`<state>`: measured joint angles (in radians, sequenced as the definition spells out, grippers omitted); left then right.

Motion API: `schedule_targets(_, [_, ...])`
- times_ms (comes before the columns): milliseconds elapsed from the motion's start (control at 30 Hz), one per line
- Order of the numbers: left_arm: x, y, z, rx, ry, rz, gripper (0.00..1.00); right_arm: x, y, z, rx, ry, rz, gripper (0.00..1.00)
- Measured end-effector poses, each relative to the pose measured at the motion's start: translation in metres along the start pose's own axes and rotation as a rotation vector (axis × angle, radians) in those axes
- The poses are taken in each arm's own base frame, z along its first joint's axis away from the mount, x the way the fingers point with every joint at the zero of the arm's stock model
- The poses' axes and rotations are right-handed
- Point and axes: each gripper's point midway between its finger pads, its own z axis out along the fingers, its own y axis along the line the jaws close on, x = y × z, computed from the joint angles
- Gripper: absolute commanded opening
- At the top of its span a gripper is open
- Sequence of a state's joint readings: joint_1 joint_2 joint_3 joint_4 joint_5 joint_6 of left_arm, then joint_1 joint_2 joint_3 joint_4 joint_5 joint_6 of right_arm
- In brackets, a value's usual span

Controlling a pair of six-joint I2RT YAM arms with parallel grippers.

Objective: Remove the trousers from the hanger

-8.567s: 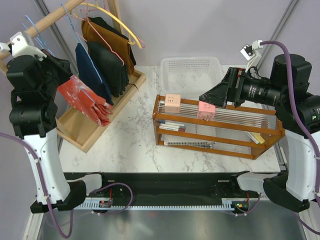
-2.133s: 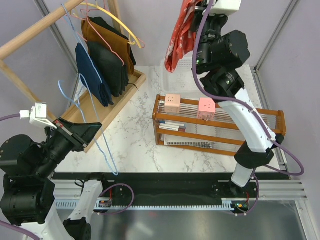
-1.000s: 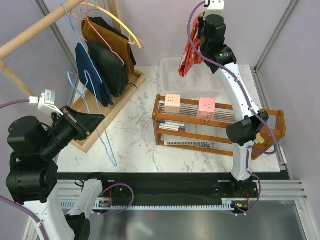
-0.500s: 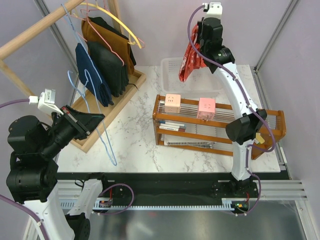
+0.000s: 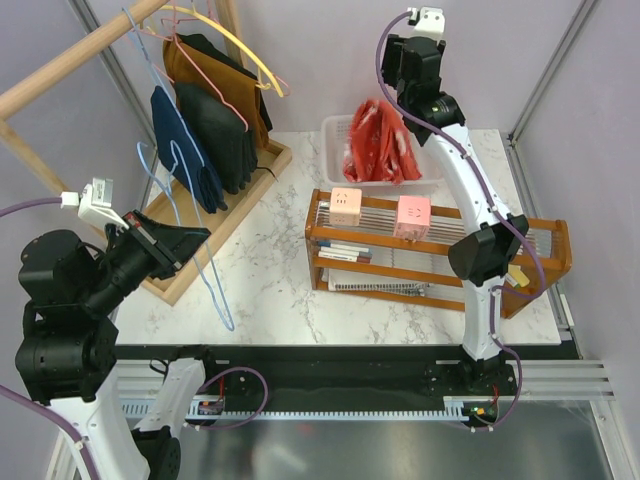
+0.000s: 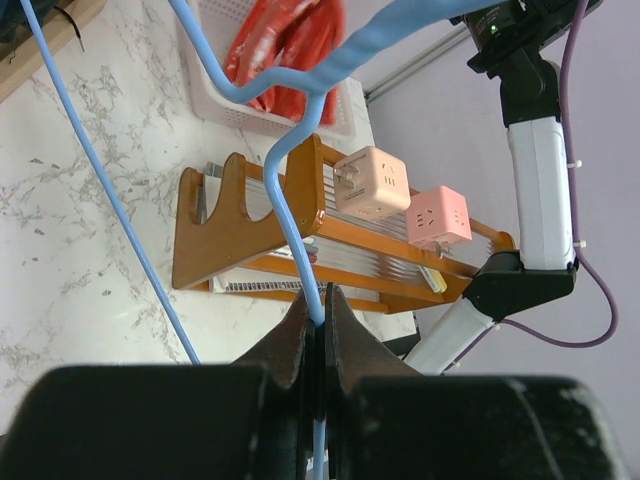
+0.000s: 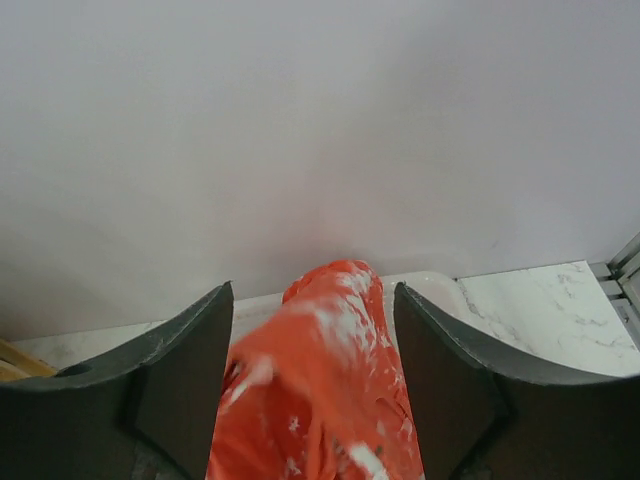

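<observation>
Trousers (image 5: 378,140): red, off hanger, falling into white basket (image 5: 330,135), far side of table. Hanger (image 6: 297,240): bare, pinched by L gripper (image 6: 318,318). R gripper (image 7: 312,300): jaws wide, gripping nothing. Removal looks complete.

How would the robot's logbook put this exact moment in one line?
left gripper: shut on bare hanger | right gripper: open above trousers | trousers: off hanger, falling into basket
</observation>
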<state>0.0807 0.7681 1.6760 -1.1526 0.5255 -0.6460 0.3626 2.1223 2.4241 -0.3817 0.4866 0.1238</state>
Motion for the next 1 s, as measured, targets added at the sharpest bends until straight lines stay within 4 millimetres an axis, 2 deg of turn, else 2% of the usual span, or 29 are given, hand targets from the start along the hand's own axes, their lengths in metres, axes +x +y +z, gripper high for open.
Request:
schedule_targets(333, [0.002,0.001,0.001,-0.001,0.001,-0.006,0.02,0.007,0.001,-0.001,-0.002,0.023,0.024,0.75])
schedule_targets(500, [0.002,0.002,0.001,-0.002,0.002,-0.022,0.02,0.008,0.002,-0.008,-0.020,0.053,0.034,0.75])
schedule_targets(600, [0.000,0.000,0.002,0.004,-0.004,-0.031,0.02,0.006,0.002,-0.019,-0.040,0.079,0.056,0.75])
schedule_targets(767, [-0.002,-0.002,0.003,0.012,-0.012,-0.048,0.02,-0.025,0.001,-0.053,-0.092,0.078,0.130,0.75])
schedule_targets(1000, [-0.004,-0.005,0.004,0.021,-0.016,-0.080,0.02,-0.088,-0.012,-0.127,-0.182,0.023,0.249,0.75])
